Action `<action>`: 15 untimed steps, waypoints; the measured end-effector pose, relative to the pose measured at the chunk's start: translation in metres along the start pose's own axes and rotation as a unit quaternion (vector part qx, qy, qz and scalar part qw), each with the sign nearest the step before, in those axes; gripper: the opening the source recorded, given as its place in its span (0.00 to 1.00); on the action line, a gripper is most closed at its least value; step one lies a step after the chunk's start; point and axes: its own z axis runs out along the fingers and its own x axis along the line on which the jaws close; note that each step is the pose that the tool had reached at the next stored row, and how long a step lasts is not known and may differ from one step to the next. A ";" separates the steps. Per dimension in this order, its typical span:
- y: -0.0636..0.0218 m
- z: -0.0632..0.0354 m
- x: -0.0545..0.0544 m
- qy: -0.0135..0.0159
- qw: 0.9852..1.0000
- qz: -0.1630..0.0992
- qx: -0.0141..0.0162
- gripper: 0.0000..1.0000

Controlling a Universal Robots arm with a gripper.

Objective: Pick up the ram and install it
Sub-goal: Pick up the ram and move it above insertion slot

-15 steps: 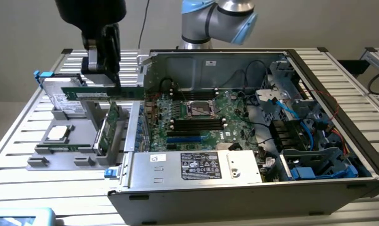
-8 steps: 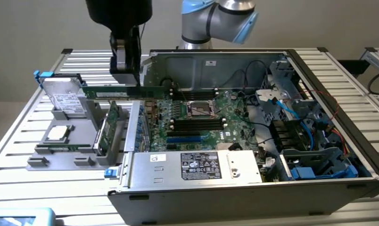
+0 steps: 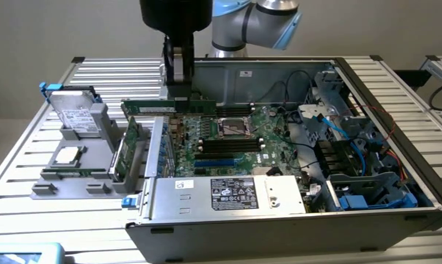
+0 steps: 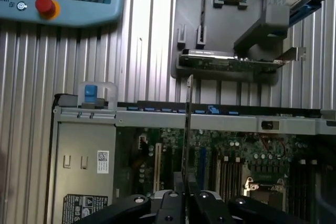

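The claw [image 3: 180, 93] was clamped on the ram [image 3: 149, 106], held level over the open case's [image 3: 397, 165] wall on the exterior view's left. An expansion card [image 3: 127, 148] stood nearby on the tabletop [image 3: 16, 181]; the motherboard's [image 3: 269, 124] slots [image 3: 228, 146] lay unobstructed.

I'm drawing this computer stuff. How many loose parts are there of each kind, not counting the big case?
Ram sticks, one in the gripper: 2
Hard drive: 1
Processor chip: 1
Expansion card: 1
Total: 5
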 end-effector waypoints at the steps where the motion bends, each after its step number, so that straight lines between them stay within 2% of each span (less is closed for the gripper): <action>1: -0.0046 0.0007 -0.001 0.000 1.000 0.000 0.000 0.13; 15: -0.0620 0.0185 -0.037 0.001 1.000 0.000 0.000 0.13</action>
